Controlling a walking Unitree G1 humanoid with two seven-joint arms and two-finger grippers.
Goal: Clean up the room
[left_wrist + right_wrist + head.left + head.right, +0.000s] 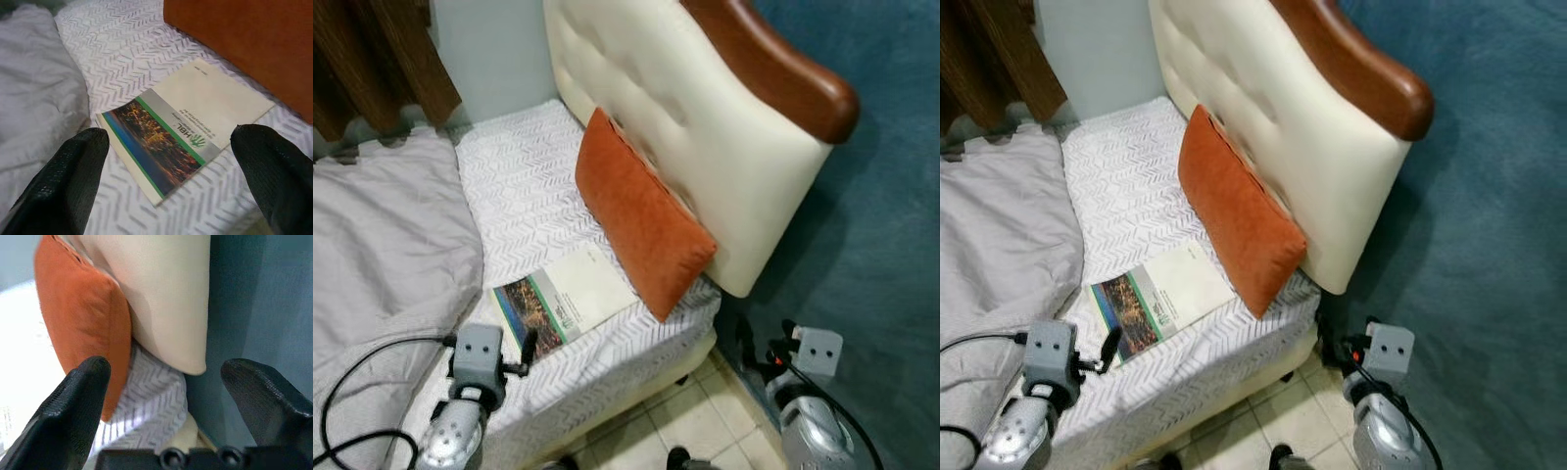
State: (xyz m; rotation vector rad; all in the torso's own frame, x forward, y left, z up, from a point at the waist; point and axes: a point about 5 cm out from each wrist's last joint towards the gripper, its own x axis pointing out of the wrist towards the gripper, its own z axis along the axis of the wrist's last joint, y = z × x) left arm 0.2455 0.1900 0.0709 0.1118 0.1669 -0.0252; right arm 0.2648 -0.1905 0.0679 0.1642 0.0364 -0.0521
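A grey blanket (pixel 382 235) is bunched at the far left of the bed, over a white sheet (pixel 524 186) printed with a chevron pattern. A black cable (pixel 357 377) is looped across the blanket's lower part. The left gripper (pixel 166 188) is held well above the near edge of the bed, just short of the booklet (pixel 565 300). Its fingers (pixel 63 183) are spread wide, with nothing between them and no contact with the booklet visible. The booklet is laid flat on the sheet, between the blanket and an orange cushion (pixel 641 215), its cover bearing a photograph, a green band and a cream panel. The cushion is propped on edge against a cream tufted headboard (pixel 695 117), which is capped by a brown wooden rail (pixel 783 69). The right gripper (pixel 164 391) is positioned past the corner of the bed, above a tiled floor (pixel 685 416) and beside a blue wall (pixel 891 215). Its fingers (pixel 73 401) are likewise parted and nothing is held. Two dark shapes at the floor edge are possibly the robot's feet.
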